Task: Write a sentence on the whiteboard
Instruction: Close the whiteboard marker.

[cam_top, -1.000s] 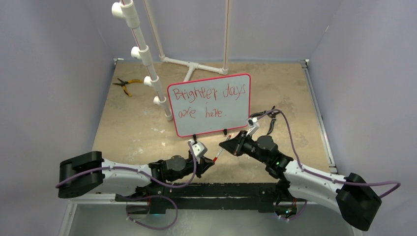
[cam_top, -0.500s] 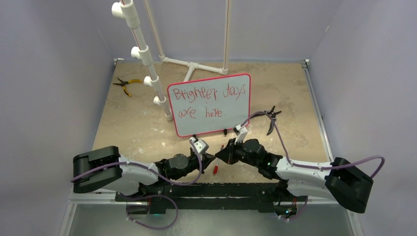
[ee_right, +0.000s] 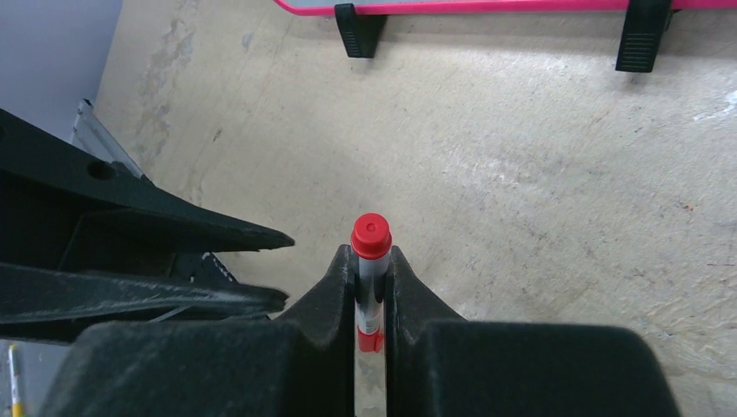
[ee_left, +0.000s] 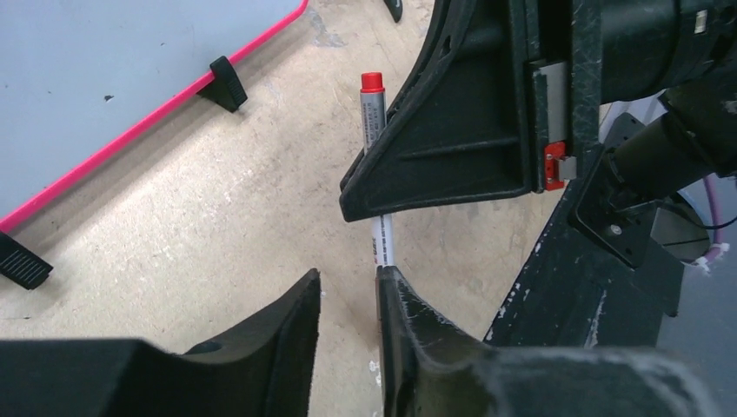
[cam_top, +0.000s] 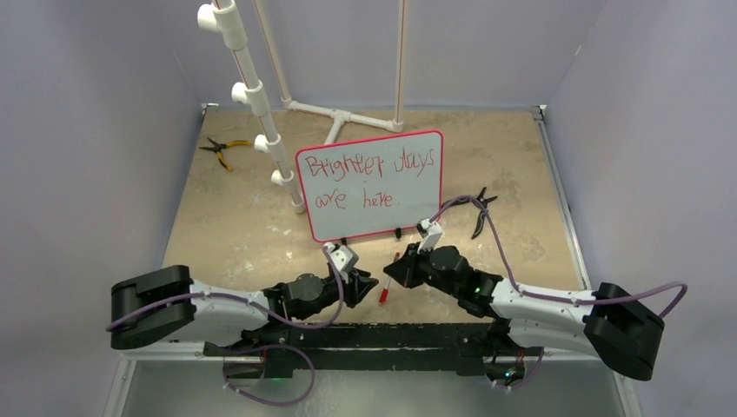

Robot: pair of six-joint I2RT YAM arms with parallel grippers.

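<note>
At the centre of the top view, the white rectangular whiteboard with a thin red frame (cam_top: 420,193) stands on two small black feet. The red handwritten sentence (cam_top: 348,165) fills two rows of it, so the writing looks done.

Just below the board, the right gripper (ee_right: 371,261) is clamped on a slim white marker with a red cap (ee_right: 371,236). The left gripper (ee_left: 348,282) has its jaws narrowly parted on nothing, with the marker's red end just beside one fingertip.

The marker is probably light, stiff and smooth-barrelled, best held mid-barrel. The board looks light and tippable.

Bare tabletop lies left of the board. White plastic pipes (cam_top: 261,113) crowd the upper left, and black pliers (cam_top: 478,211) lie right of the board.
</note>
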